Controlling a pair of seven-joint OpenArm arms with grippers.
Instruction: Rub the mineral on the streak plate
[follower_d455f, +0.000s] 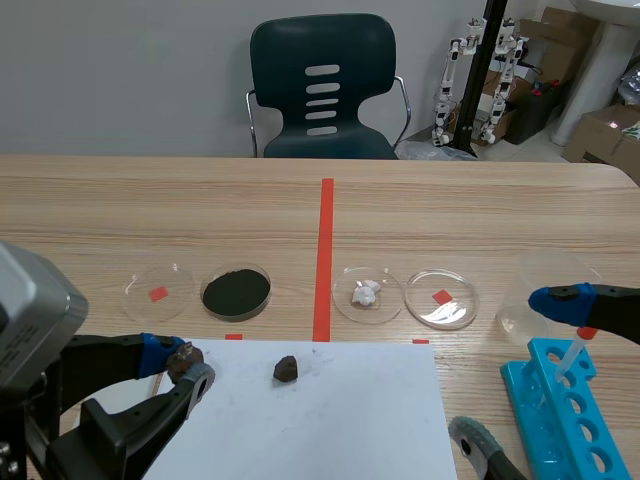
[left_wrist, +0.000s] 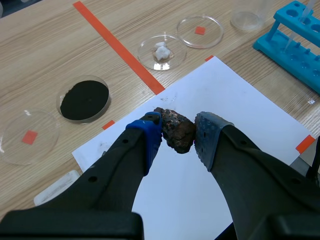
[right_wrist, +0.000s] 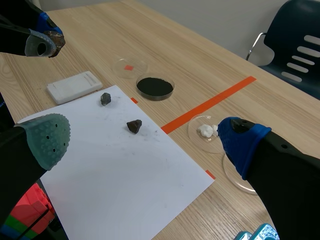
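My left gripper (left_wrist: 179, 138) is shut on a rough brown mineral (left_wrist: 175, 127), held above the near left part of a white paper sheet (left_wrist: 235, 115). The scene view has this gripper (follower_d455f: 183, 364) low at the left. The white streak plate (right_wrist: 75, 86) lies flat on the table just off the sheet's left edge, below and beside the held mineral (right_wrist: 56, 39). It also shows beside the left fingers as a white slab (left_wrist: 56, 186). My right gripper (right_wrist: 145, 140) stands open with nothing between its fingers, beyond the sheet's right edge (follower_d455f: 515, 370).
A brown rock (follower_d455f: 286, 369) and a grey rock (right_wrist: 105, 98) lie on the sheet. Behind it stand a dish of black powder (follower_d455f: 236, 291), a dish with a white lump (follower_d455f: 367, 294) and two clear dishes (follower_d455f: 158, 292) (follower_d455f: 442, 297). A blue tube rack (follower_d455f: 560, 410) is at the right.
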